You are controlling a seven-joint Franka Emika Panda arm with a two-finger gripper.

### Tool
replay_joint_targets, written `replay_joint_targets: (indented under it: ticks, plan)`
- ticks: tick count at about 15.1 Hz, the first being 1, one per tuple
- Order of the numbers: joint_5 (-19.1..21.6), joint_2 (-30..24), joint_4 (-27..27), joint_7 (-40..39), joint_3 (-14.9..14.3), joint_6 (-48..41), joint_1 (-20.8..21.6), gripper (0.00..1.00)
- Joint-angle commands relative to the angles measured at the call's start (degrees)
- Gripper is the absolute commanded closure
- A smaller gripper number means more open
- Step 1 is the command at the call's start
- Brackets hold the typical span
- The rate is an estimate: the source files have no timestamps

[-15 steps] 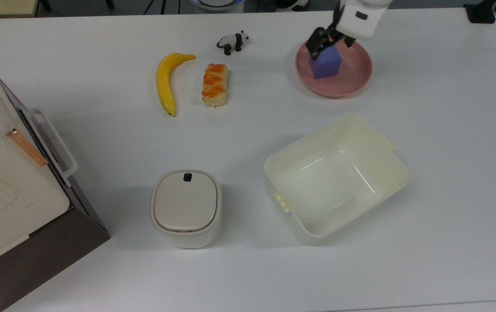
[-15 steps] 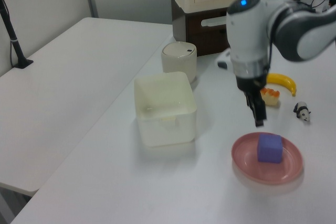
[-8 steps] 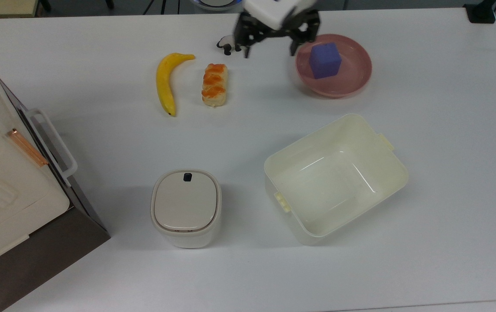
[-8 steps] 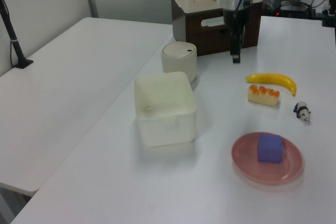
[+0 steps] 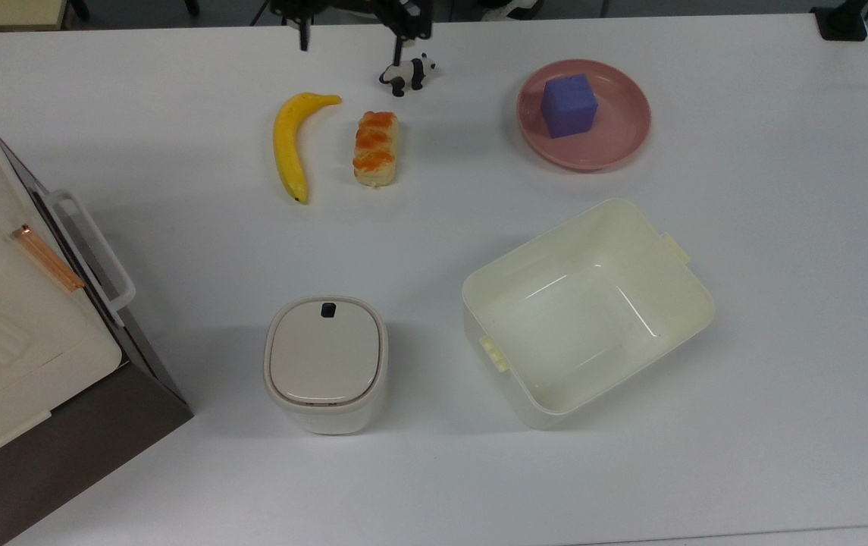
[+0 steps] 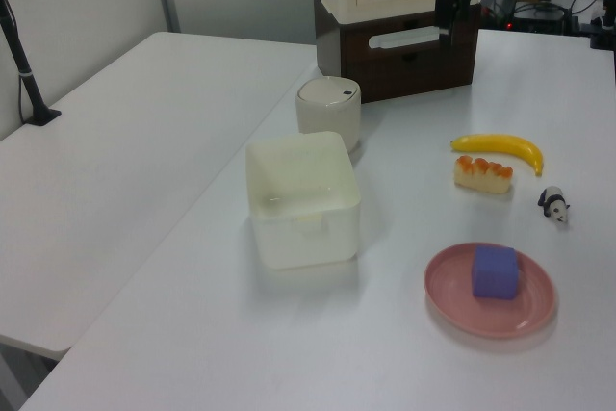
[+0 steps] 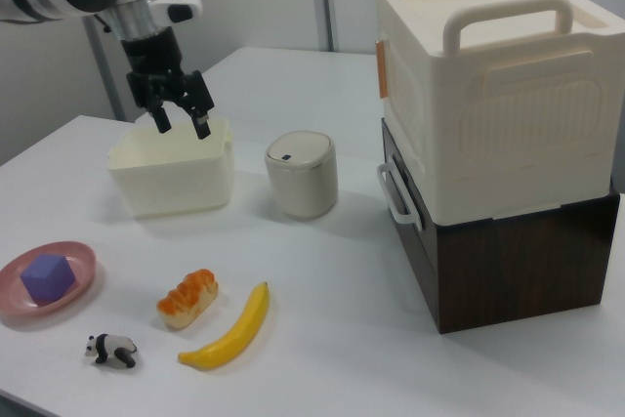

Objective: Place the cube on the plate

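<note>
The cube (image 5: 569,105) is showing blue-purple on the pink plate (image 5: 615,140). The banana (image 5: 290,141) is glowing yellow, the bread roll (image 5: 376,148) golden with orange glaze, the panda figurine (image 5: 407,73) black and white, the tub (image 5: 593,227) cream, the worktop (image 5: 782,227) white.

Legible markings: none.
No text, label, brand, number or sign readable on any item across top, left and right views; all visible surfaces plain, unprinted.
</note>
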Motion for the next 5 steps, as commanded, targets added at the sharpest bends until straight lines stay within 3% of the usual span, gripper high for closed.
replay_joint_targets:
  ticks: [1,5]
  plan:
    - [5.08,-2.64,-0.81,-2.93,0.32,-0.84,-4.04,0.0]
    - [5.09,-2.65,-0.72,-3.29,0.32,-1.37,-3.96,0.0]
